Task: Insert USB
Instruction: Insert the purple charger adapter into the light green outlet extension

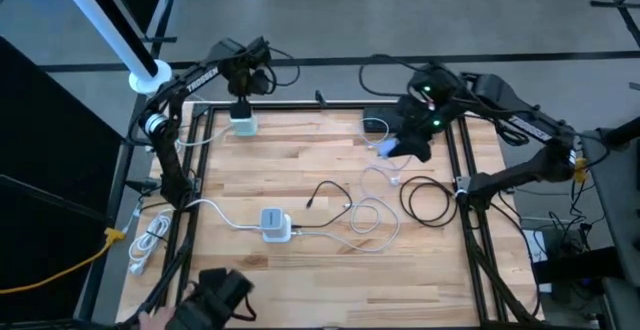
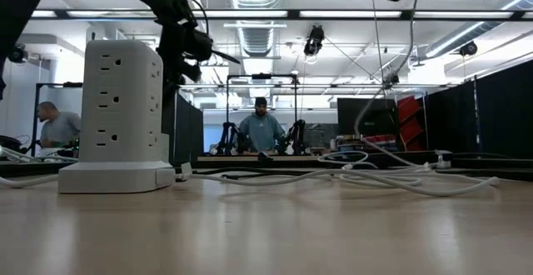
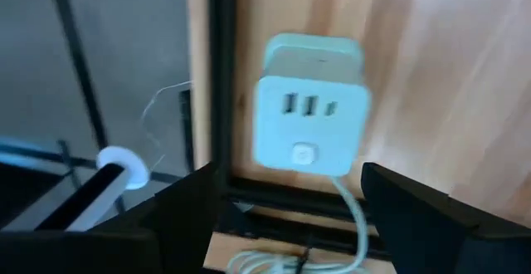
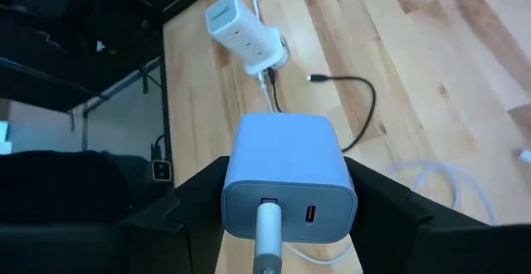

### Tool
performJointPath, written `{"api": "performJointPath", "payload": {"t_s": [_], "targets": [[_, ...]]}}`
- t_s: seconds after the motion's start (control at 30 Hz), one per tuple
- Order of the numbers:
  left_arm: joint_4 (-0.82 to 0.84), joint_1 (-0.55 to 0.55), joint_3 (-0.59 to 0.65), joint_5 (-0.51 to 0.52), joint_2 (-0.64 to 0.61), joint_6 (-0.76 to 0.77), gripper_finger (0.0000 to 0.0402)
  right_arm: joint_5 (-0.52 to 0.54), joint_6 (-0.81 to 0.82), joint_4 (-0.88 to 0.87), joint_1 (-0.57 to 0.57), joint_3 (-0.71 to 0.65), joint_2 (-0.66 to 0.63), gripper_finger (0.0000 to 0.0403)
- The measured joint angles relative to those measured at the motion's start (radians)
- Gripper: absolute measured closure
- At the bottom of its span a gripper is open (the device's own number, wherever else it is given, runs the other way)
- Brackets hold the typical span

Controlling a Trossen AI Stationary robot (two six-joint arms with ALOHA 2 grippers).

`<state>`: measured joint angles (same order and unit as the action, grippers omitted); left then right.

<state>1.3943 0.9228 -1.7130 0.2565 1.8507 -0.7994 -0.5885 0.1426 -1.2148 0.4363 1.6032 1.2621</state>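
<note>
Pale-blue charger (image 4: 288,174), cable plugged in, sits pinched in the right hand (image 4: 286,203) at two o'clock on the table (image 1: 300,150). The left hand (image 3: 286,199) hovers spread above the white power cube (image 3: 311,104) at eleven o'clock.

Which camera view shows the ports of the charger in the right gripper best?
The right wrist view: the charger sits between the right gripper's fingers, its ports facing the camera, a white cable plugged into one. The high view shows it as a small block. The other views miss it.
</note>
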Motion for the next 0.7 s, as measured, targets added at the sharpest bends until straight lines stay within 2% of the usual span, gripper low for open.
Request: {"api": "performJointPath", "payload": {"t_s": [0.37,0.6,0.7], "targets": [[-0.03,0.001,0.0,0.014,0.019,0.018,0.0113,0.016,-0.152,-0.052,0.001,-0.001,-0.024,0.021],[-0.013,0.012,0.0,0.012,0.062,0.028,0.0035,0.016,-0.142,-0.048,0.001,-0.005,-0.012,0.021],[0.01,0.021,0.007,-0.028,0.085,0.03,0.0009,0.023,-0.123,-0.032,0.003,-0.005,0.0,0.021]]}}
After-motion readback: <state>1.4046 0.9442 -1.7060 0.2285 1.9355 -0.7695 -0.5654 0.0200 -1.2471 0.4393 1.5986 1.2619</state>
